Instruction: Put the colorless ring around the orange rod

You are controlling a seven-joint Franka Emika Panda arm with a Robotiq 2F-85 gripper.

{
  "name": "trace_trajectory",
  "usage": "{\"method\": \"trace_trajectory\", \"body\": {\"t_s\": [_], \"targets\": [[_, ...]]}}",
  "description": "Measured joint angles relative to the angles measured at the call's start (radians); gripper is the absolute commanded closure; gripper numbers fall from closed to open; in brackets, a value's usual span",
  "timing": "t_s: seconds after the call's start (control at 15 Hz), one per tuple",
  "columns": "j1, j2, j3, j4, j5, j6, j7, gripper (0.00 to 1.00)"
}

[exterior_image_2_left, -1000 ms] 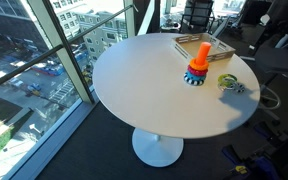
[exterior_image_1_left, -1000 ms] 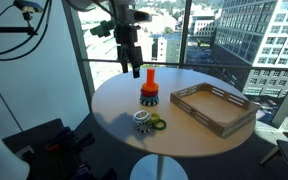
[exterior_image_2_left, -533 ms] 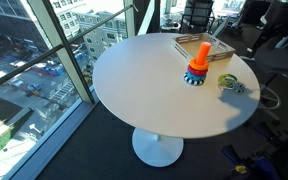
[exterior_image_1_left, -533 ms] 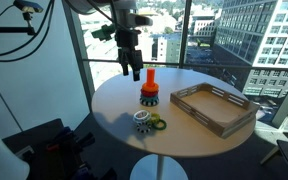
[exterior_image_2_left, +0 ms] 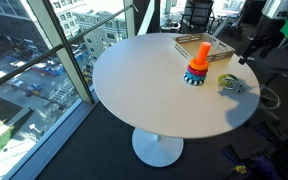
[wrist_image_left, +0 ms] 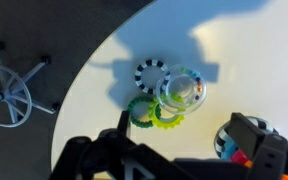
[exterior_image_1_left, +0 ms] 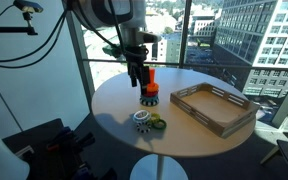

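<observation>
The clear ring lay atop a small heap of rings near the bench rim, apart from the rod, with bare top all round and a tray farther off. My fingers hung spread and empty above the bench, near the rod.

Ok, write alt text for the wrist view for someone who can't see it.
Looking down on a white round table, a small cluster of rings sits near its edge: the colorless ring touches green rings and a black-and-white ring. The dark gripper spans the bottom of the frame, open and empty.
</observation>
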Motion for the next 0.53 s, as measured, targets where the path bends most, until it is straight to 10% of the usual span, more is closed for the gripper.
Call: {"method": "trace_trajectory", "body": {"t_s": [0.53], "targets": [[-0.006, 0.133, -0.034, -0.003, -0.080, 0.153, 0.072, 0.00]]}}
